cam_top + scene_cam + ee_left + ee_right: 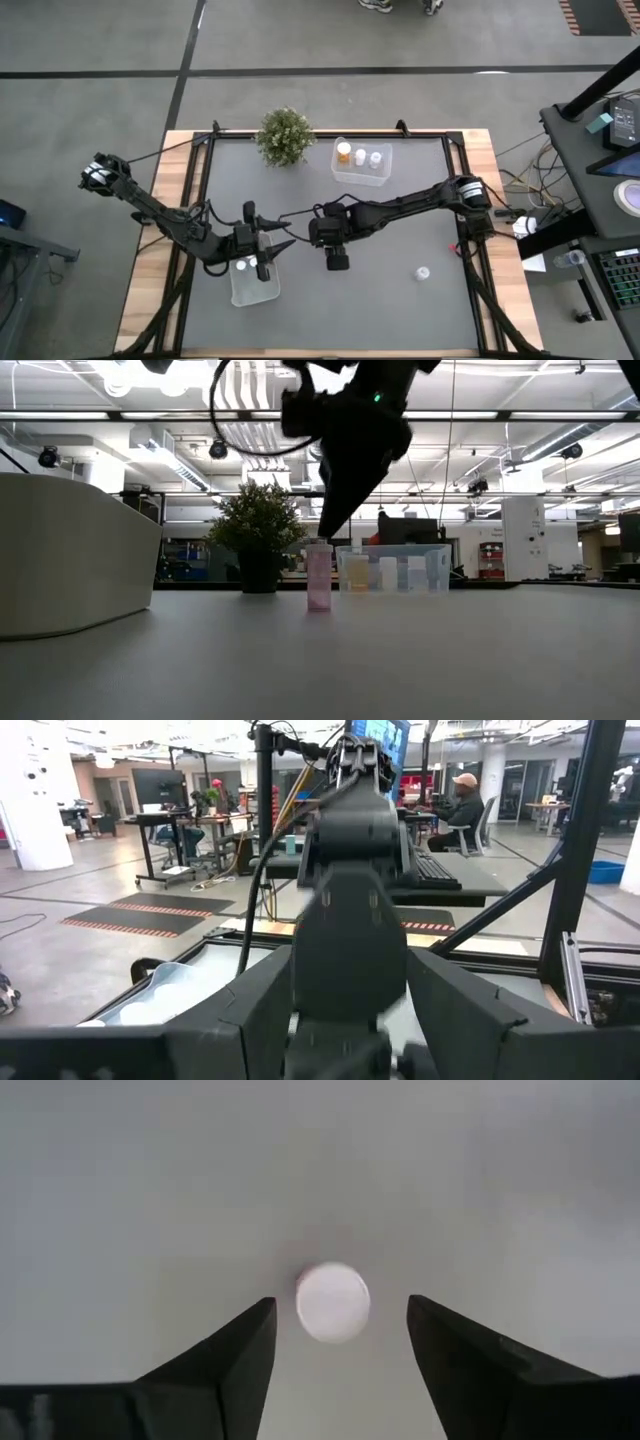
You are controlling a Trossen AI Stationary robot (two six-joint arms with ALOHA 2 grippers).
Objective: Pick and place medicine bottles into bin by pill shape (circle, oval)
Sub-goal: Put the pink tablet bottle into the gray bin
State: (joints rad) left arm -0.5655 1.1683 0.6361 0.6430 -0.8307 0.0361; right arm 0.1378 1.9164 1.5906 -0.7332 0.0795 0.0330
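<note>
A pink medicine bottle (319, 578) with a white cap (333, 1302) stands upright on the grey table, near its middle. My right gripper (340, 1315) hangs over it, slanting down and open, one finger on each side of the cap without touching it. In the high view this gripper (337, 260) hides the bottle. My left gripper (262, 252) is held level and open over the near-left clear bin (255, 292), where two white-capped bottles stand. Another small bottle (422, 272) sits alone on the table at the near right.
A second clear bin (385, 178) at the far middle holds three bottles, one of them orange (344, 153). A green bushy plant (285, 135) stands to its left. The near-left bin's wall (70, 555) fills the left of the low view.
</note>
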